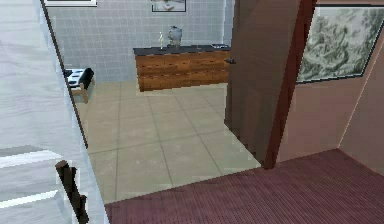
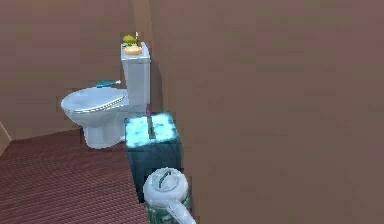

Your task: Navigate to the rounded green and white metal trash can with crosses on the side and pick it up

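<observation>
A rounded white and pale green can (image 2: 166,196) stands on the dark red carpet at the arm side view's bottom edge, just left of the middle. Its top is domed, and a white band curves around its front. Right behind it sits a teal box-shaped bin (image 2: 155,143) with a glowing patterned top, against the brown wall.
A white toilet (image 2: 100,108) with a small yellow-green thing (image 2: 131,43) on its tank stands beyond the bin. In the forward view, an open brown door (image 1: 262,75) leads onto a tiled floor (image 1: 160,135) with a wooden counter (image 1: 183,68). A white door (image 1: 35,120) fills the left, and a framed picture (image 1: 349,42) hangs at the right.
</observation>
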You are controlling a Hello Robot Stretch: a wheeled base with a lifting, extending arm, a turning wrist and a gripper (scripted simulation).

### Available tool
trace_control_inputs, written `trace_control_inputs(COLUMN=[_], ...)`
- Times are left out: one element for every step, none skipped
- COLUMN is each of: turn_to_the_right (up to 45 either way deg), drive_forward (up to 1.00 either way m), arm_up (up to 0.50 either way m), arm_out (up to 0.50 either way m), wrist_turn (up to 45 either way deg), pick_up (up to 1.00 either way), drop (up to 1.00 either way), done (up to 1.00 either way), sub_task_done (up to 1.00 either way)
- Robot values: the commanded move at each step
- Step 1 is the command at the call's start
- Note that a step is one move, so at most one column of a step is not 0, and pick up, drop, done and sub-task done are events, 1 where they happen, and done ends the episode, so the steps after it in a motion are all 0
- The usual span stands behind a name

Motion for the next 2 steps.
trace_control_inputs(turn_to_the_right=[0.0, 0.0], drive_forward=[0.00, 0.00], arm_up=[0.14, 0.00], arm_out=[0.00, 0.46], wrist_turn=[0.0, 0.0], pick_up=[0.00, 0.00], drop=[0.00, 0.00], done=[0.00, 0.00], sub_task_done=[0.00, 0.00])
